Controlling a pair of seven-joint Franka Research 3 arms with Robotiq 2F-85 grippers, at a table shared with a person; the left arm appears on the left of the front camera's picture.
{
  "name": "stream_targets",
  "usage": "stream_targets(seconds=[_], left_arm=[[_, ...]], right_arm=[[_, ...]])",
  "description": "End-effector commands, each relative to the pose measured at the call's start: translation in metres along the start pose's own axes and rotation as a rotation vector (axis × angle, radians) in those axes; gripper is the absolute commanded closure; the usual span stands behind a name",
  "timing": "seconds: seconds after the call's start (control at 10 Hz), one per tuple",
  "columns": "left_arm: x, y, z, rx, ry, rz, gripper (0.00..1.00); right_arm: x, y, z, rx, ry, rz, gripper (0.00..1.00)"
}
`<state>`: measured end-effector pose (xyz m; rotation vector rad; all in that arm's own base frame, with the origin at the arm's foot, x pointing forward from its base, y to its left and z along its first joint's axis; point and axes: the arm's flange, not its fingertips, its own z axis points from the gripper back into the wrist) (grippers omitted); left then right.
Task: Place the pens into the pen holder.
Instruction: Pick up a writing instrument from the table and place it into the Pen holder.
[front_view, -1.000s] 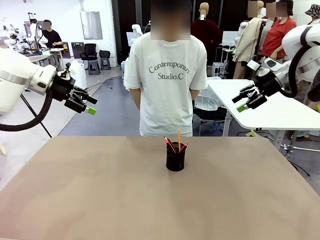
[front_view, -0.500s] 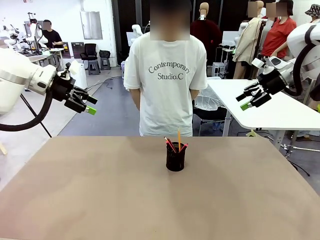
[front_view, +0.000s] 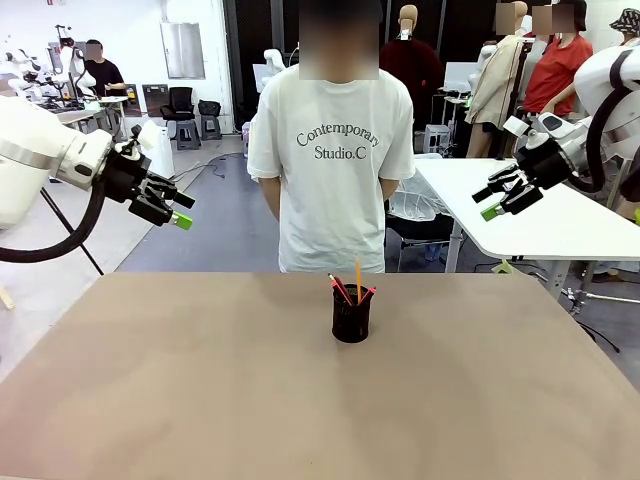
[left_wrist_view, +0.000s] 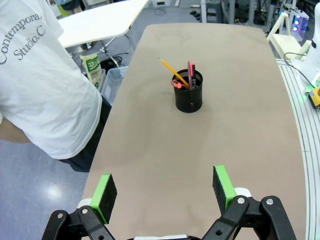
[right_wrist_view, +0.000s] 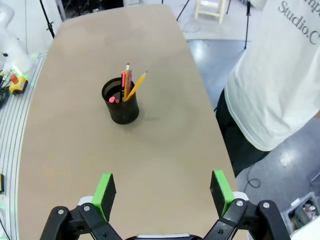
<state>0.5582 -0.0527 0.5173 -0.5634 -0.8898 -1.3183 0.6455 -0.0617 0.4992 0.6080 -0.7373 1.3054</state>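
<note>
The black mesh pen holder (front_view: 351, 318) stands upright on the brown table near its far edge, in front of the person. The pens (front_view: 352, 283) stick out of its top: an orange-yellow pencil, a dark red-brown pen and a black pen with a red tip. The wrist views show the same holder (left_wrist_view: 189, 93) (right_wrist_view: 120, 103) with the pens (left_wrist_view: 182, 79) (right_wrist_view: 128, 84) inside. My left gripper (front_view: 172, 211) hangs open and empty high off the table's left side. High to the right, my right gripper (front_view: 500, 200) is open and empty too. Both grippers (left_wrist_view: 164, 192) (right_wrist_view: 163, 192) show green pads spread wide.
A person in a white T-shirt (front_view: 333, 150) stands at the table's far edge, hands behind the back. A white table (front_view: 520, 215) stands behind at the right, under my right gripper. The brown table (front_view: 200, 400) is bare around the holder.
My right gripper shifted slightly to the right over the first half second, then held still. The left arm, the holder and the pens have not moved.
</note>
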Motion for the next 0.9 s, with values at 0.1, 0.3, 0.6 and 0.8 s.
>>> stream_targets(seconds=[0.1,0.3,0.6,0.8], left_arm=[[-0.0011,-0.0003,0.0019,-0.001,-0.001,-0.005,0.00],[-0.0011,-0.0003,0.0019,-0.001,-0.001,-0.005,0.00],[-0.0011,-0.0003,0.0019,-0.001,-0.001,-0.005,0.00],[-0.0011,-0.0003,0.0019,-0.001,-0.001,-0.005,0.00]], right_arm=[[0.0026,0.0005,0.0011,-0.004,0.001,0.003,0.00],[0.0026,0.0005,0.0011,-0.004,0.001,0.003,0.00],[0.0026,0.0005,0.0011,-0.004,0.001,0.003,0.00],[0.0026,0.0005,0.0011,-0.004,0.001,0.003,0.00]])
